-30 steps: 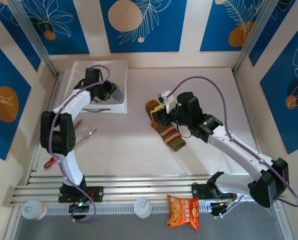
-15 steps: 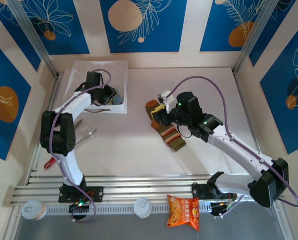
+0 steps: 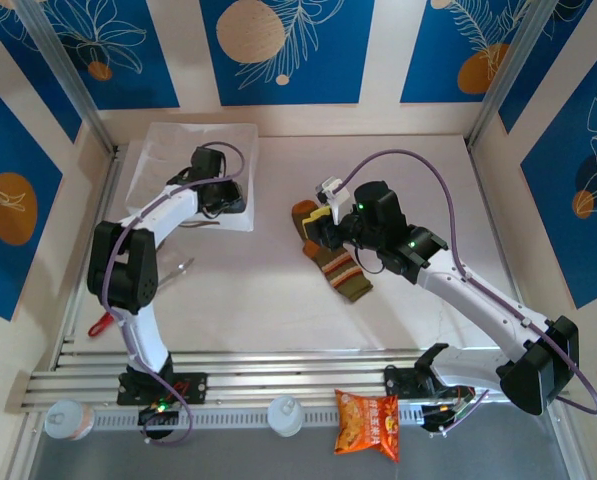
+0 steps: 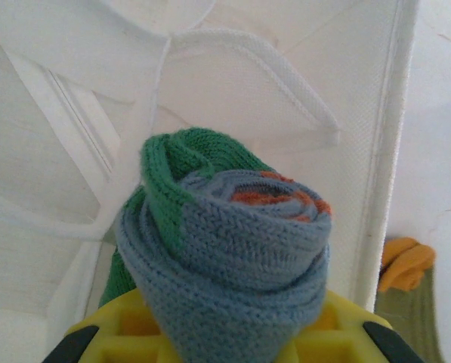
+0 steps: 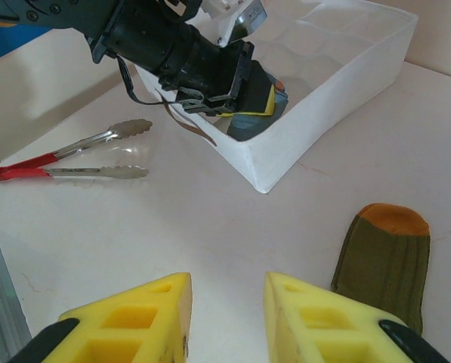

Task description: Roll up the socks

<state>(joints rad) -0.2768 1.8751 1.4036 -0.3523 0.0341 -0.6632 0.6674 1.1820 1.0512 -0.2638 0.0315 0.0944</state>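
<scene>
The grey-blue sock [image 4: 225, 249], rolled into a tight bundle with green and orange showing, sits between the yellow fingers of my left gripper [image 4: 225, 336], which is shut on it. That gripper [image 3: 224, 195] hovers over the near right corner of the white bin [image 3: 168, 150]. In the right wrist view the same gripper [image 5: 251, 98] holds the roll [image 5: 248, 125] just inside the bin wall [image 5: 346, 68]. The olive-brown sock [image 3: 343, 272] lies flat on the table, orange tip [image 5: 391, 219] toward the bin. My right gripper [image 5: 227, 302] stands open above it, nothing between its fingers.
Metal tongs with red handles [image 5: 74, 155] lie on the table left of the bin's near corner. An orange snack packet [image 3: 368, 423] rests on the rail at the near edge. Bare table lies between the bin and the olive-brown sock.
My left gripper has carried the rolled sock slightly toward the bin's near side. The right arm has hardly moved.
</scene>
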